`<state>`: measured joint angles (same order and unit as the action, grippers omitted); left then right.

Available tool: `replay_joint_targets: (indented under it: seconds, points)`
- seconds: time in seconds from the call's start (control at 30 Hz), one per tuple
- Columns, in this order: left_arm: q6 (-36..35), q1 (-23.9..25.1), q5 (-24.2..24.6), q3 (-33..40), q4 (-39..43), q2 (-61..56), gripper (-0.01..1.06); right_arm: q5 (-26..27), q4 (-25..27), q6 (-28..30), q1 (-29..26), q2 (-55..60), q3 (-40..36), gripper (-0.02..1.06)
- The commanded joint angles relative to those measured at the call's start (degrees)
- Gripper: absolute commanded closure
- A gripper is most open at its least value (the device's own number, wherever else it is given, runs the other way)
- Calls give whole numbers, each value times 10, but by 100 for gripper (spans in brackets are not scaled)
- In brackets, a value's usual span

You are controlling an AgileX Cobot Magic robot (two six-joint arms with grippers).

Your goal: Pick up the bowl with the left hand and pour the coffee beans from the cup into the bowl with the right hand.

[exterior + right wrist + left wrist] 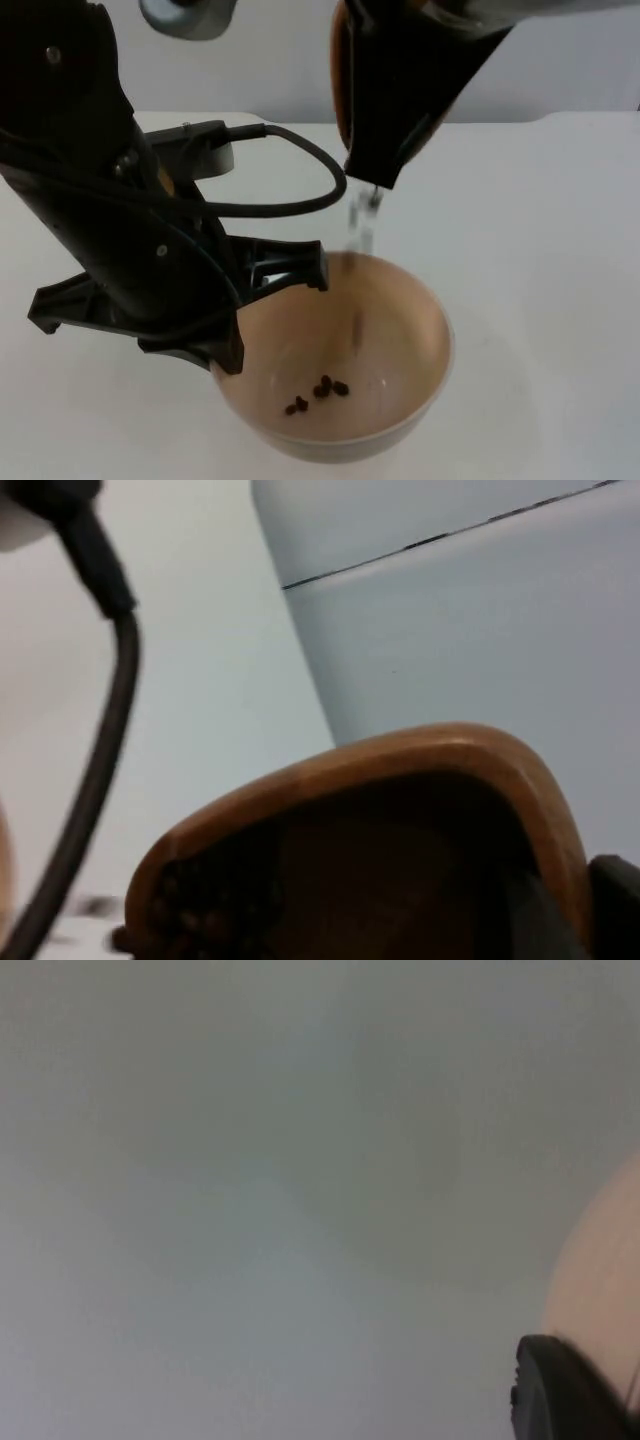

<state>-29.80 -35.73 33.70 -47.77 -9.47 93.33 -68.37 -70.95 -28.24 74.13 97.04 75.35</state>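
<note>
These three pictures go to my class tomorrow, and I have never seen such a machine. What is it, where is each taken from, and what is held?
It is a robot with two black arms at a white table. One camera looks down from above; one sits on each wrist. The left gripper holds the rim of a pale beige round bowl, seen from the left wrist as a pale curve. The right gripper tips a brown wooden cup above it. A few dark coffee beans lie in the bowl; more are falling.

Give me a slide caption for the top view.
Right gripper tips the cup, beans landing in the bowl held by the left gripper.
</note>
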Motion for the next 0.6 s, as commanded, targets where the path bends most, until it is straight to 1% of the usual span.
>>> replay_joint_targets:
  seconds: [0.0,0.37,0.57]
  points:
    - [0,-3,0,1,-7,-3,105,-15,-26,7,4,-1,2,104]
    - [0,-3,-1,1,-7,-3,105,-15,-29,13,4,-1,2,104]
    - [0,-3,-2,1,-7,-3,105,-15,-29,18,21,-1,2,104]
